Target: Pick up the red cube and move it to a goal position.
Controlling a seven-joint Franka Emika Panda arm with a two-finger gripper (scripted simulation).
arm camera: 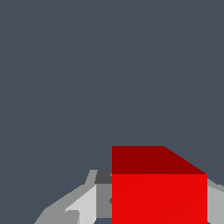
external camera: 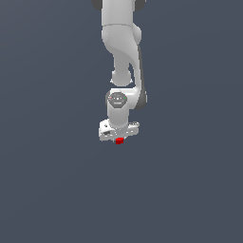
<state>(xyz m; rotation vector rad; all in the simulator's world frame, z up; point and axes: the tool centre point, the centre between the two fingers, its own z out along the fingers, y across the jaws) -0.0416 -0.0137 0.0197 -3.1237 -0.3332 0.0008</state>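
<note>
**Cube at end effector tip, grip state mostly hidden**

Cube first: the red cube (external camera: 119,140) sits right under the white end effector (external camera: 118,137), at the lower tip of the arm (external camera: 122,47), roughly centre of the exterior view. It is a cube, so no long axis to report. In the exterior view one flat red face looks toward the camera, edges about level. In the wrist view the red cube (arm camera: 159,192) shows two faces: a bright one facing the camera and a darker one above it, slanting away on one side.

End effector: in the wrist view grey finger parts flank the cube, one finger (arm camera: 83,205) on one side and a sliver of grey on the other side touching the cube's edge. The cube sits between them and looks pinched, but the contact surfaces are hidden behind the cube, so I cannot tell for sure that the fingers press on it.

Hidden or cut off: the arm's base runs out of the exterior view's upper edge. The cube's lower part is cut by the wrist frame. Fingertips in the exterior view are too small to make out. Background is flat dark grey-blue everywhere; whether the cube rests on a counter or hangs clear cannot be told.
</note>
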